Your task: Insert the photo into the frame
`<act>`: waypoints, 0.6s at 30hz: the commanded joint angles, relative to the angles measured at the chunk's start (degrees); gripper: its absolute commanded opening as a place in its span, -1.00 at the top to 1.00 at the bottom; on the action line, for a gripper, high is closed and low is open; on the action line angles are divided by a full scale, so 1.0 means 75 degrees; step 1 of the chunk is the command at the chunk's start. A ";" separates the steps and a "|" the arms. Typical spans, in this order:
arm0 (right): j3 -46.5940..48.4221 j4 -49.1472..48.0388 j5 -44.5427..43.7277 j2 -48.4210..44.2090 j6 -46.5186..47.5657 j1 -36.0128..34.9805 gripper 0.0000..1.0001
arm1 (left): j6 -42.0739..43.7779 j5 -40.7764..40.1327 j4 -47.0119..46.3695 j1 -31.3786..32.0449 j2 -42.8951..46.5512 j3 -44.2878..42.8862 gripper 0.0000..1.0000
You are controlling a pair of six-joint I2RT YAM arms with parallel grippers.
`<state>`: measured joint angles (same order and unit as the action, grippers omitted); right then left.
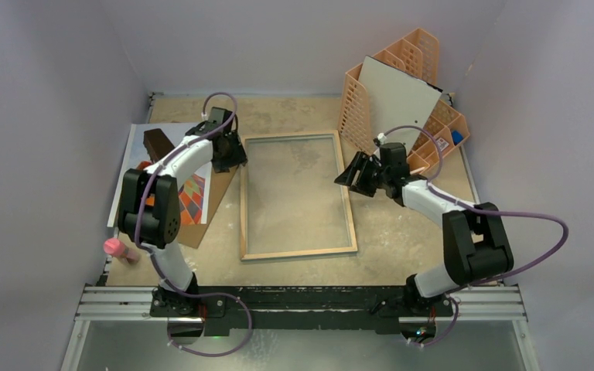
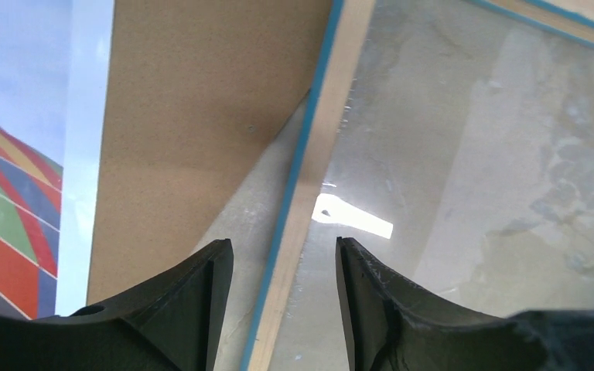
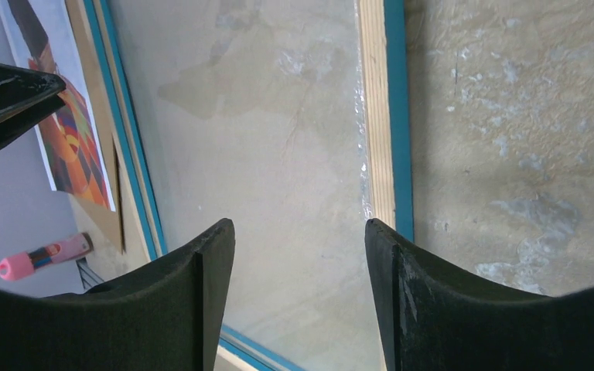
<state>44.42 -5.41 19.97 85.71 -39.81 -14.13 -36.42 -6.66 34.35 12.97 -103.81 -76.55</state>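
At the near edge, a black rail [image 1: 302, 297] carries both arm bases, and a pink stick [image 1: 120, 250] lies at the table's [image 1: 410, 232] near left corner. The right wrist view shows a dark label band on the stick, too small to read. The frame [image 1: 300, 253] lies flat in the middle of the table with its wood-coloured back up. A thin blue edge runs along its rails, and the mottled table top shows through the glass. The left gripper [image 1: 228, 151] hangs over the frame's left rail near the far corner. In its wrist view the fingers stand apart with the rail passing between them, clamped on nothing. The right gripper [image 1: 356, 176] hovers just above the frame's right rail. Its fingers are also spread wide and empty, over the glass and the rail. The photo [image 1: 141, 147] lies flat just left of the frame, outside it. Its white border and the balloon's red, orange and green panels are visible. It overlaps a brown board [image 1: 201, 224] that reaches the frame's left rail, though which lies on top is unclear. At the far right, an orange lattice organiser [image 1: 353, 100] holds a tilted grey-white board [image 1: 398, 97]. A small blue item [image 1: 455, 136] and a pale tag sit in its compartments, the tag's print illegible.
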 commanded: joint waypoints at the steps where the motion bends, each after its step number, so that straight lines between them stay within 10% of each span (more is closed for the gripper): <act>1: 0.0357 -0.0227 -0.0037 0.0013 0.0319 -0.0039 -0.26 | -0.0019 0.0754 -0.0804 -0.0066 0.0571 0.0218 -0.09; 18: 0.1901 -0.0093 -0.1657 0.2140 0.0729 -0.0841 -0.15 | 0.0409 0.1328 -0.0936 -0.0066 -0.0107 0.0636 -0.20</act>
<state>55.20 -7.92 14.50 99.66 -36.67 -18.98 -35.59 1.41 29.12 12.86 -103.68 -72.75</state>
